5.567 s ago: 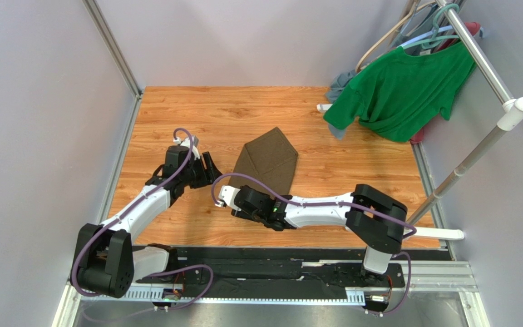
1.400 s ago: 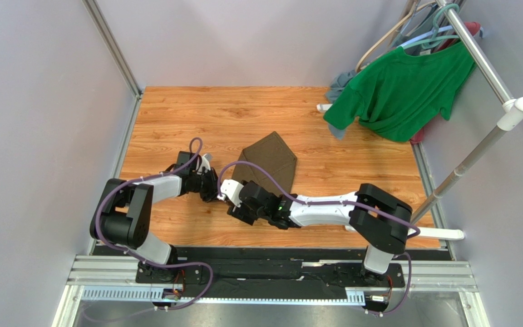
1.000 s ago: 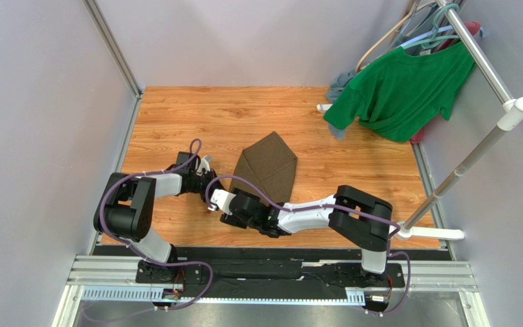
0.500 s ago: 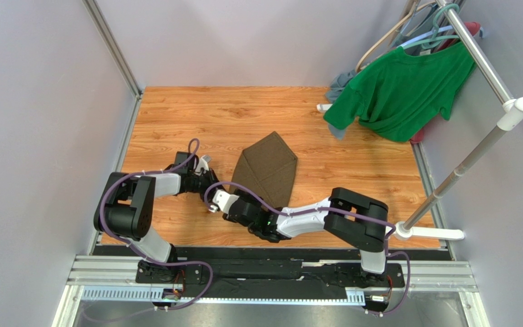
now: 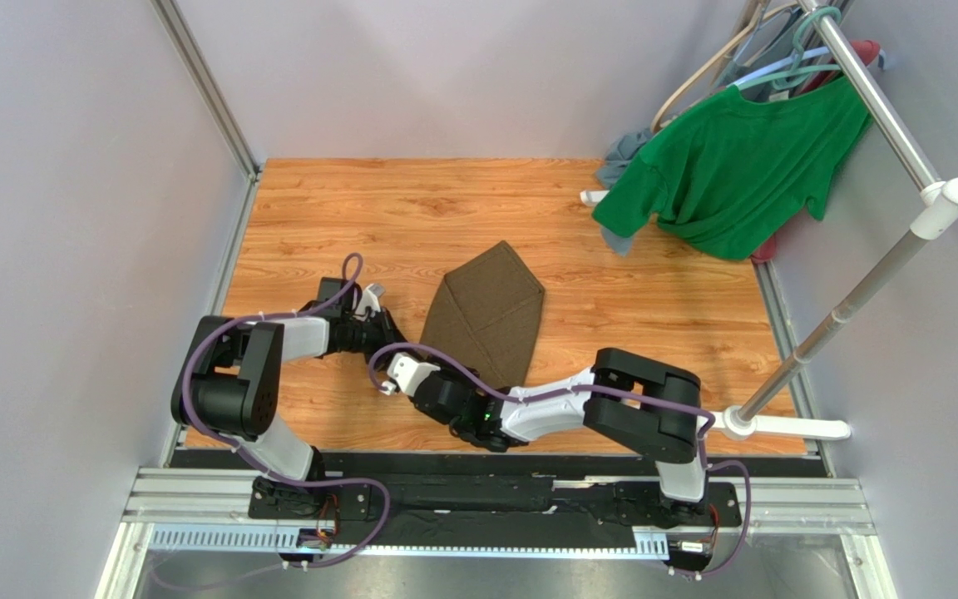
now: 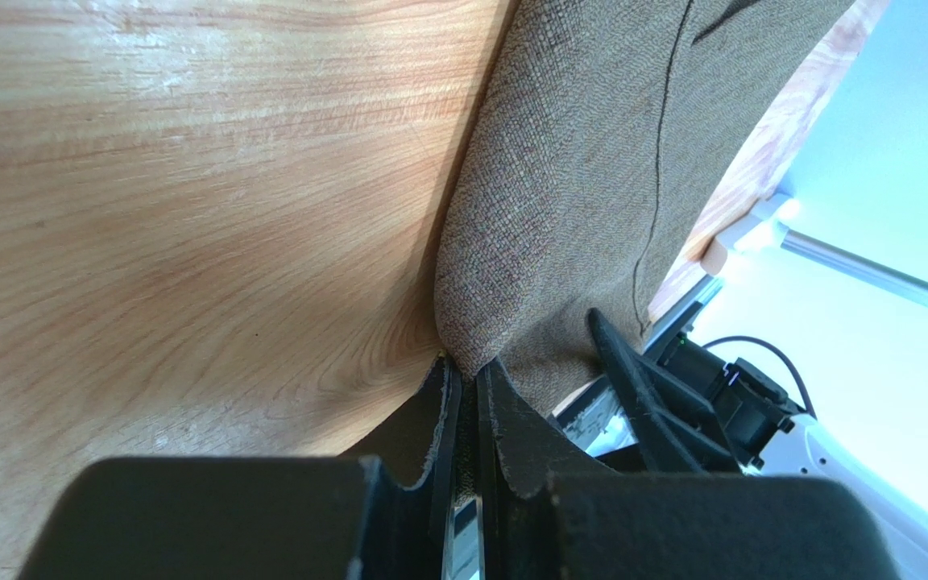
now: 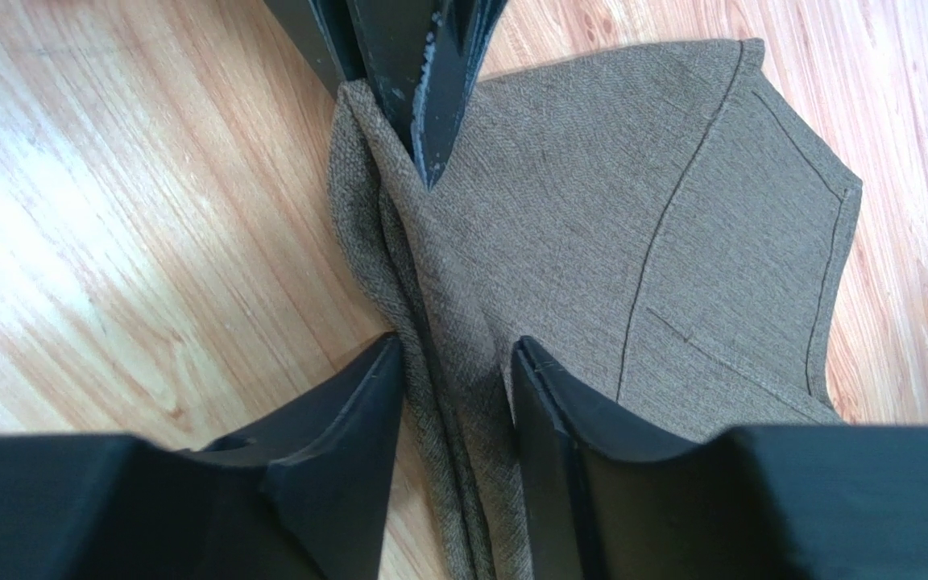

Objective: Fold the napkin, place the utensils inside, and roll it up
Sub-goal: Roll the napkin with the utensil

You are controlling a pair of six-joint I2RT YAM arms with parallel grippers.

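The olive-brown napkin point(image 5: 487, 312) lies folded to a point on the wooden table. My left gripper point(image 5: 389, 333) is at its left corner. In the left wrist view that gripper point(image 6: 463, 369) is shut on the corner of the napkin point(image 6: 578, 181). My right gripper point(image 5: 417, 365) is just in front of it, on the same edge. Seen from the right wrist, this gripper point(image 7: 457, 351) is open, and the napkin's point(image 7: 626, 181) bunched edge fold runs between its jaws. The left gripper's fingers point(image 7: 421, 85) pinch the cloth just beyond. The utensils are out of view.
A bright green T-shirt point(image 5: 734, 162) hangs from a rack pole point(image 5: 878, 106) at the back right, over a grey-blue garment point(image 5: 622, 156). The rack's white foot point(image 5: 796, 428) lies at the table's near right. Grey walls point(image 5: 97, 225) enclose the wooden table point(image 5: 359, 212).
The right arm has barely moved, its gripper still at the napkin's left edge, and its jaws have narrowed. The left gripper has closed at the corner.
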